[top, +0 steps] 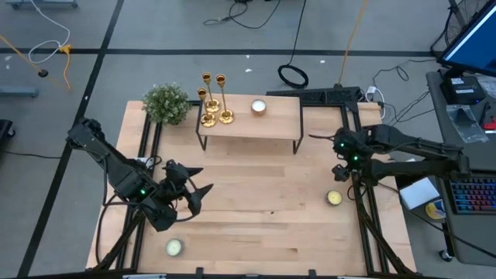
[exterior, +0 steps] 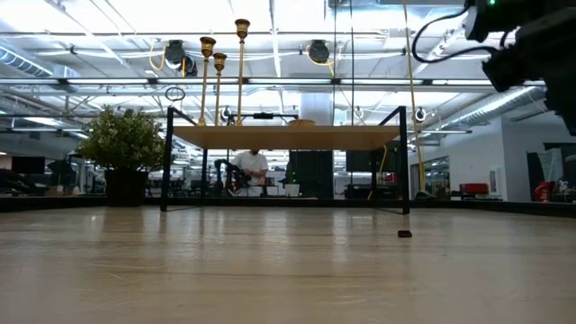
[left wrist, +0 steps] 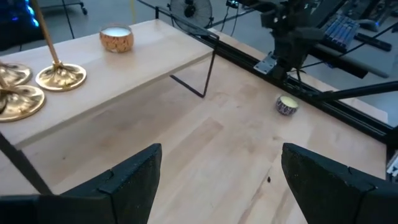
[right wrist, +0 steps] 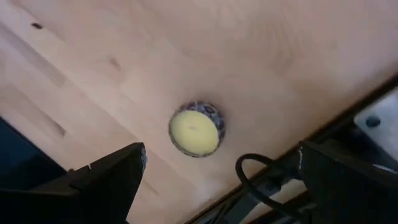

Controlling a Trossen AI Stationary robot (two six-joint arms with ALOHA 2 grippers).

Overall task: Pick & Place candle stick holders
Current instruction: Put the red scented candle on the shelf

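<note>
Left wrist view: left pincer [left wrist: 217, 180] wide, empty; right pincer [right wrist: 217, 180] likewise, above candle [right wrist: 196, 129].

High view looks straight down on the whole counter [top: 248, 209]. Low view sits at counter level, facing the room. Left wrist looks across toward the shelf [left wrist: 124, 74], right wrist close down on a candle [right wrist: 196, 129], also in high view [top: 334, 198].

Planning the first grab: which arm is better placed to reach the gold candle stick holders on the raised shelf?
Probably left. The open left gripper is nearer the candle stick holders at the shelf's left end; the right gripper hangs over a candle.
</note>
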